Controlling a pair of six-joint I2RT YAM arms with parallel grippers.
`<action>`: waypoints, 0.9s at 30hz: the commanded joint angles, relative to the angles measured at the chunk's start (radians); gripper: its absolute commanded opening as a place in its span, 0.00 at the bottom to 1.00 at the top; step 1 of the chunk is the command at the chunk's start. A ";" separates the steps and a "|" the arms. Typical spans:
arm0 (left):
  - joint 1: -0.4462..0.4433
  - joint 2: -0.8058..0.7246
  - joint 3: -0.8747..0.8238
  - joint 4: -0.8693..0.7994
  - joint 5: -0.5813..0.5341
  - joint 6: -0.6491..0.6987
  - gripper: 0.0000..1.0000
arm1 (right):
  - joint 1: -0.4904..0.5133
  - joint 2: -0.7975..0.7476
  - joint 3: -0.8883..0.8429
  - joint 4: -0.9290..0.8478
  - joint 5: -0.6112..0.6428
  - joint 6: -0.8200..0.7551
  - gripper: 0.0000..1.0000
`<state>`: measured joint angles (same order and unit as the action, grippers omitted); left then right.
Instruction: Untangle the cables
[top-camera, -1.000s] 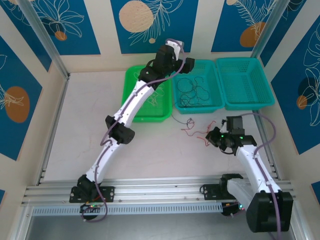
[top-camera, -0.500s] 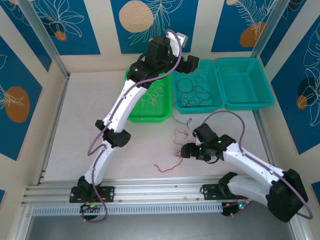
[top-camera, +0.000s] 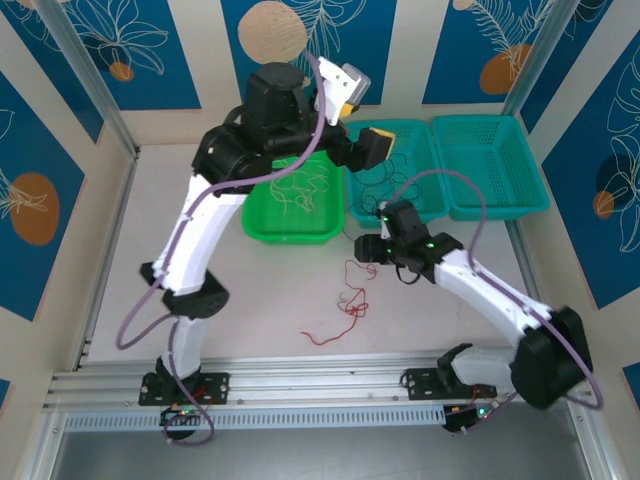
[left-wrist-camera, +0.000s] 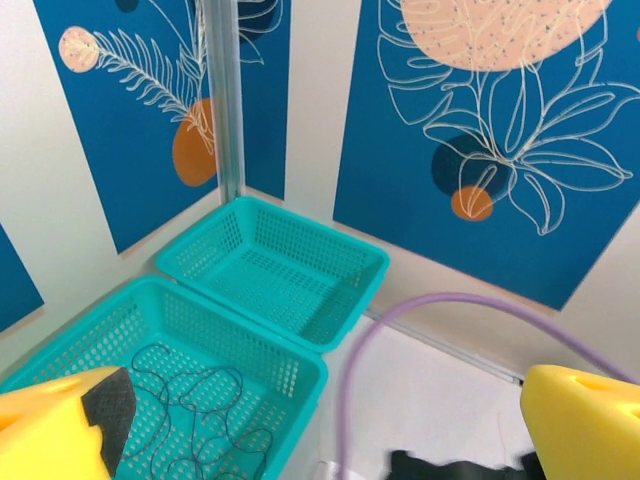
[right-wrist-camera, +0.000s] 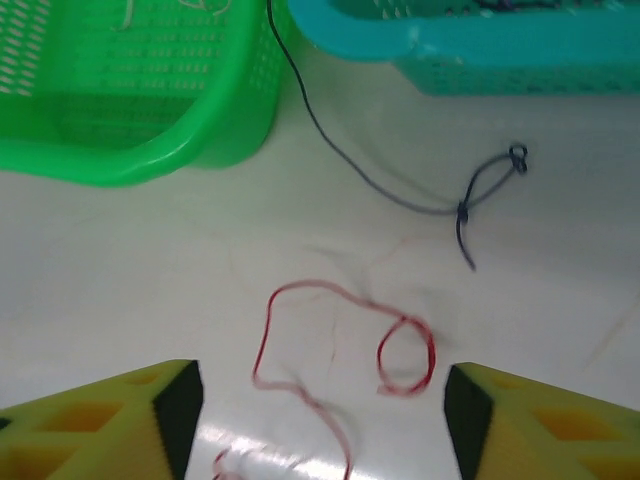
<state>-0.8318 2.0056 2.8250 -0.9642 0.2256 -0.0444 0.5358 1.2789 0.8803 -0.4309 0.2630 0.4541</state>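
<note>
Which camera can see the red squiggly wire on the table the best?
The right wrist camera: it is close, so the red wire looks big and its loops are clear, though one end runs off the picture. The top camera shows the whole wire, but tiny. The left wrist camera faces the teal baskets instead.

Right wrist cam: the red cable in front of the green basket runs off the bottom edge, so I can't see its end. The black cable beside that basket exits at the top edge. Top cam: the left arm covers the basket's back rim. The white cables inside are too thin for me to count.
</note>
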 joint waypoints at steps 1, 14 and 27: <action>-0.016 -0.153 -0.235 0.099 0.009 0.025 0.99 | 0.039 0.127 0.027 0.163 0.169 -0.088 0.60; -0.023 -0.717 -1.165 0.457 -0.181 -0.011 1.00 | 0.080 0.508 0.133 0.360 0.347 -0.149 0.55; -0.023 -0.978 -1.542 0.557 -0.138 0.034 1.00 | 0.059 0.607 0.165 0.296 0.218 -0.113 0.25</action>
<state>-0.8474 1.0592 1.3075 -0.4557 0.1059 -0.0360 0.6010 1.8572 1.0481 -0.0975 0.5365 0.3172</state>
